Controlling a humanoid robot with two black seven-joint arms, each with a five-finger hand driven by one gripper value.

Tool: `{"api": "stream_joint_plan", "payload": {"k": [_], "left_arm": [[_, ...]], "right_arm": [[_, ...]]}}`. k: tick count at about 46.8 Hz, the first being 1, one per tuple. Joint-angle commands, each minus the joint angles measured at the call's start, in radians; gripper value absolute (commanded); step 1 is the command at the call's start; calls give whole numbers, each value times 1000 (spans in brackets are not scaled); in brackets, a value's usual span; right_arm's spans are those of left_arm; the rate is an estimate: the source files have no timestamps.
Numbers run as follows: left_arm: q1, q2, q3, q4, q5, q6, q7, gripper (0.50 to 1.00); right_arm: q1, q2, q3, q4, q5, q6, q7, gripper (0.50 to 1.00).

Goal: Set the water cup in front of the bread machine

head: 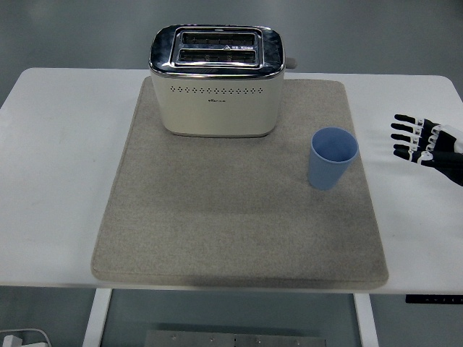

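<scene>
A light blue water cup (333, 157) stands upright on the right part of a grey mat (231, 217), forward and to the right of the toaster. The cream and chrome toaster (216, 82) sits at the mat's far edge with two empty slots on top. My right hand (423, 142) hovers at the picture's right edge over the white table, well to the right of the cup, fingers spread and holding nothing. No left arm shows.
The white table (58, 159) extends bare on both sides of the mat. The mat's front half, ahead of the toaster, holds nothing. Table legs and a grey floor show below the near edge.
</scene>
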Motion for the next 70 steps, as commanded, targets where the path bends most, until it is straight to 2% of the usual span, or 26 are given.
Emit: {"api": "stream_joint_plan", "payload": {"k": [1,13,22,43,55,70], "left_arm": [[0,0,0,0,1,0,0,1000],[0,0,0,0,-1,0,0,1000],[0,0,0,0,-1,0,0,1000],[2,0,0,2,-1,0,1,1000],[2,0,0,0,-1,0,31,1000],[2,0,0,0,-1,0,31,1000]], "right_arm": [[-15,-3,0,16,-1,-13,30,930],[-38,17,0,24,-3,-75,102,928],[-60,55,0,31,-49,-117,131,924],[-92,124,1,31,-66,-178,167,924],[-104,146,3,31,-66,-183,170,924],[-115,201,3,31,-67,-212,174,924]]}}
